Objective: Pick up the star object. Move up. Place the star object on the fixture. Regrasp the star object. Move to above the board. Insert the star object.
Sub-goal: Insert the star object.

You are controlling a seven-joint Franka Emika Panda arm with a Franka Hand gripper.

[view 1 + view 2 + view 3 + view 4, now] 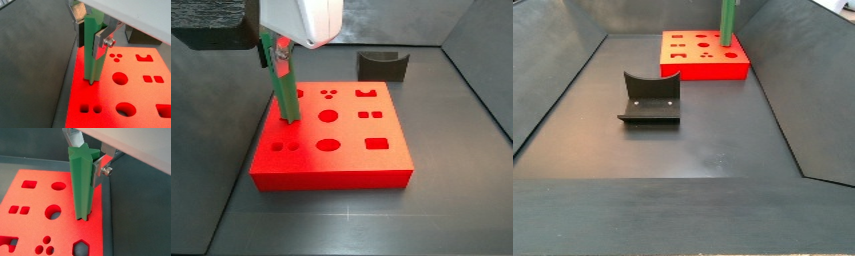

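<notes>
We see the gripper (93, 37) clamped on the upper end of the bright green star-section peg, the star object (91, 55), one silver finger plate (102, 41) pressed flat against the peg's side in a wrist view. The peg hangs straight down from the gripper, its long axis close to vertical in both side views (283, 85), and its lower tip meets the top of the large flat red slab with cut-out holes, the board (352, 160), near the board's edge. We judge the tip is at or just entering a hole there; whether that hole is the star one we cannot tell, since the peg hides it. So the coming move turns on straight descent along the peg's own axis, directly below the gripper. The dark grey notched block, the fixture (649, 98), stands well apart from the gripper, bare.
</notes>
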